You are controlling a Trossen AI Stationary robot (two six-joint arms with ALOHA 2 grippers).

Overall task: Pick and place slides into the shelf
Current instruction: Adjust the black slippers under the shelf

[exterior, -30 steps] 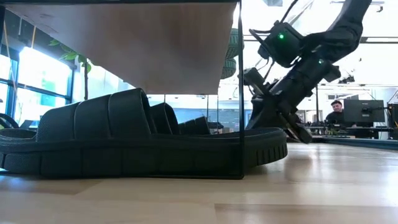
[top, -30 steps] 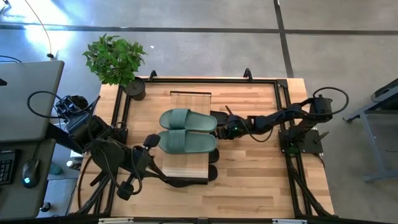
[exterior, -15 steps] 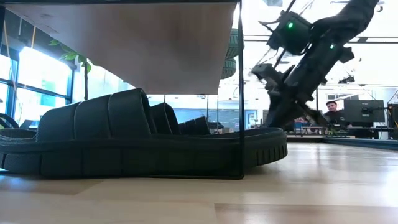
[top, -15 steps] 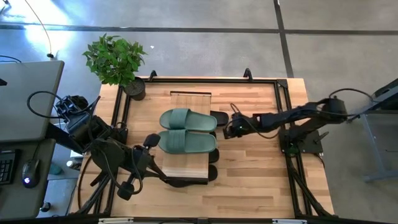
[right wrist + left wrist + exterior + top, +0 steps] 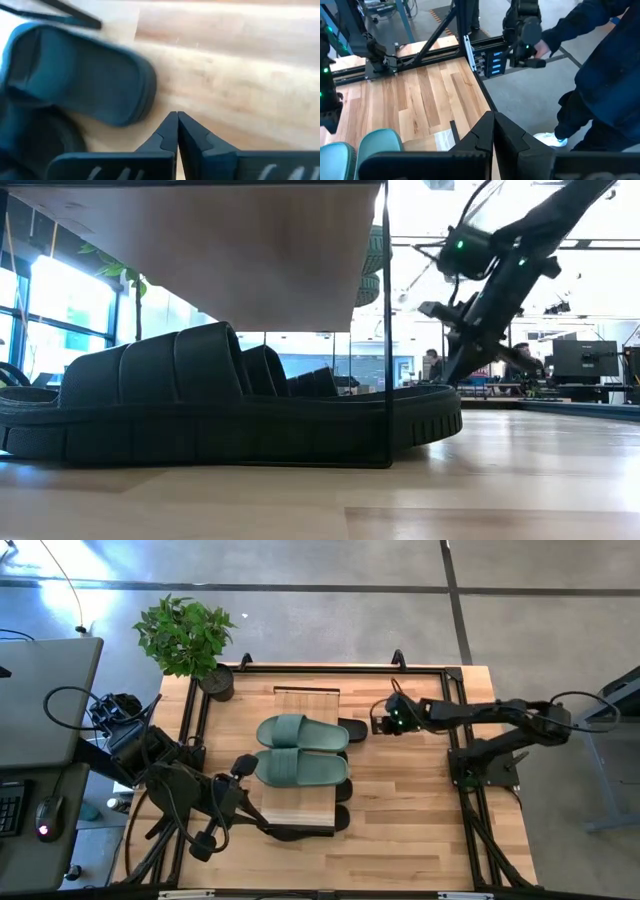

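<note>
The shelf (image 5: 305,808), a light wood plank on a thin black frame, stands mid-table. Two sage green slides (image 5: 300,732) (image 5: 300,769) lie side by side on its top. Black slides rest on the tabletop under it, their ends poking out on the right (image 5: 353,728) (image 5: 343,816); in the low view one (image 5: 230,415) fills the space below the plank. My right gripper (image 5: 377,726) hovers shut just right of the far black slide's end, above the table (image 5: 176,119). My left gripper (image 5: 243,767) hangs shut, raised at the shelf's left side (image 5: 494,131).
A potted plant (image 5: 188,638) stands at the table's far left corner. A black rail frame (image 5: 420,668) runs round the tabletop. Bare wood lies right of the shelf (image 5: 410,790). A person in dark clothes (image 5: 600,75) stands beyond the table's edge.
My right gripper, shut throughout, has drawn back from the middle black slide's end, rising and swinging toward the table's far edge and slightly right, its fingers tipping steeper. The slides and the shelf have stayed put.
</note>
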